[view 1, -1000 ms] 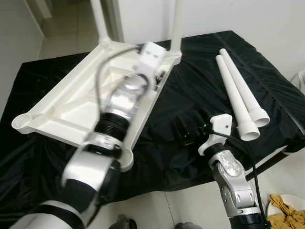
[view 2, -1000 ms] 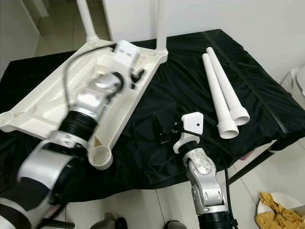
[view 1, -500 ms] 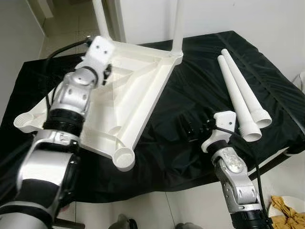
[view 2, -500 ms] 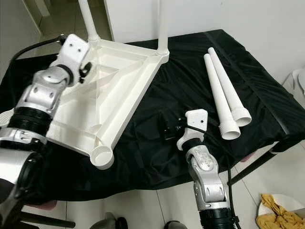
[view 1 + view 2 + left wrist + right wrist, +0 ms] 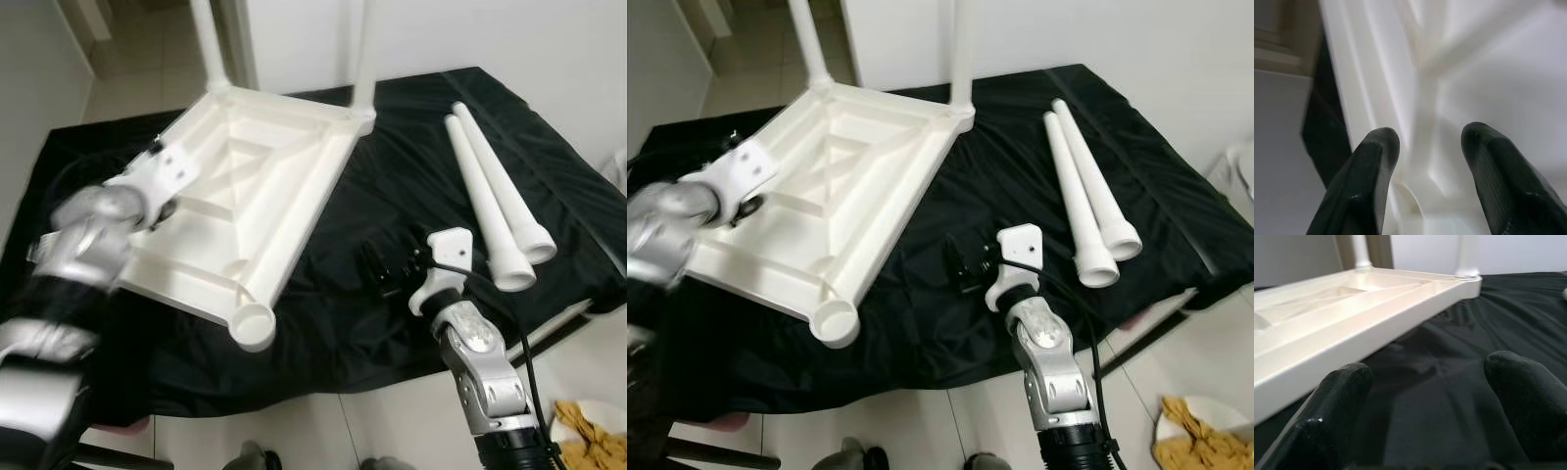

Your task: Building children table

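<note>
Tabletop: upside down on the black cloth, two legs already fitted at the far corners.
Loose legs: side by side, near the right gripper.
Left gripper: fingers apart, over the tabletop's left rim.
Right gripper: fingers apart, empty, above the cloth.
Risk: a knock from the left arm could likely slide the tabletop off.

Your right end effector hovers with black fingers spread over the black cloth, near the upturned white plastic tabletop.
</note>
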Tool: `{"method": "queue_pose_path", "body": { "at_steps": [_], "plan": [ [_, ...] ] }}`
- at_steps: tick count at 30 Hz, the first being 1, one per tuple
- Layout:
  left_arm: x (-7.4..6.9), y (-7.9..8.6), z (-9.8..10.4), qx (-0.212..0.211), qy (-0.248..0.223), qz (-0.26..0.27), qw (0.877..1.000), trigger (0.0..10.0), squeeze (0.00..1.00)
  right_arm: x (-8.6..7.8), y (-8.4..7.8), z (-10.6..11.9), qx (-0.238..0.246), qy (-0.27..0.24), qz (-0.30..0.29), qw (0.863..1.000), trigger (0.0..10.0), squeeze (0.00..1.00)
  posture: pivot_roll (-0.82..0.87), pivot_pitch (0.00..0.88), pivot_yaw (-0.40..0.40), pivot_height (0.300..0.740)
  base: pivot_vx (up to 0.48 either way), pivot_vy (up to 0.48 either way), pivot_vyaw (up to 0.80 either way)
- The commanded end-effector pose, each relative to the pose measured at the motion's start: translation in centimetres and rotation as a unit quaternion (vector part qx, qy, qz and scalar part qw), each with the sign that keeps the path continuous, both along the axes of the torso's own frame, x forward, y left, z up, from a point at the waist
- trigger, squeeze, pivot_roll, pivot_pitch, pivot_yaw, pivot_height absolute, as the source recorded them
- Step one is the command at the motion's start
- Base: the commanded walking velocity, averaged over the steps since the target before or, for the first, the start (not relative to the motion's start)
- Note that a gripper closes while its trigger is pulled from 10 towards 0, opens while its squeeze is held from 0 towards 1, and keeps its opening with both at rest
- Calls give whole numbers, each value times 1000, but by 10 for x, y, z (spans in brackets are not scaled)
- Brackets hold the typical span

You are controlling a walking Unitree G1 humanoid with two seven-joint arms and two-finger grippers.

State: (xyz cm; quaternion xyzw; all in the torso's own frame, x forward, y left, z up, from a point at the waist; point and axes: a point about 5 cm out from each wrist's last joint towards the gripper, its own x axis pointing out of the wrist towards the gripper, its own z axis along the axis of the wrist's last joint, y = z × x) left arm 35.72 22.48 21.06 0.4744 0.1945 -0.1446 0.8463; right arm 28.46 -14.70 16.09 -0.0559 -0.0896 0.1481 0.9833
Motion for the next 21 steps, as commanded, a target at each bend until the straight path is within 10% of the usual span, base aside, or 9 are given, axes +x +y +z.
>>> {"method": "queue_pose_path", "body": {
  "at_steps": [1, 21],
  "plan": [
    [-6, -2, -3, 5, 26, -17, 999, 10000, 0, 0, 3, -1, 0, 6, 6, 1000, 10000, 0, -104, 70, 75, 740, 0, 0, 0],
    [-47, -16, -7, -18, 117, -128, 985, 10000, 0, 1, -5, 1, -11, 2, 2, 1000, 10000, 0, -98, 84, 60, 740, 0, 0, 0]
  ]
}}
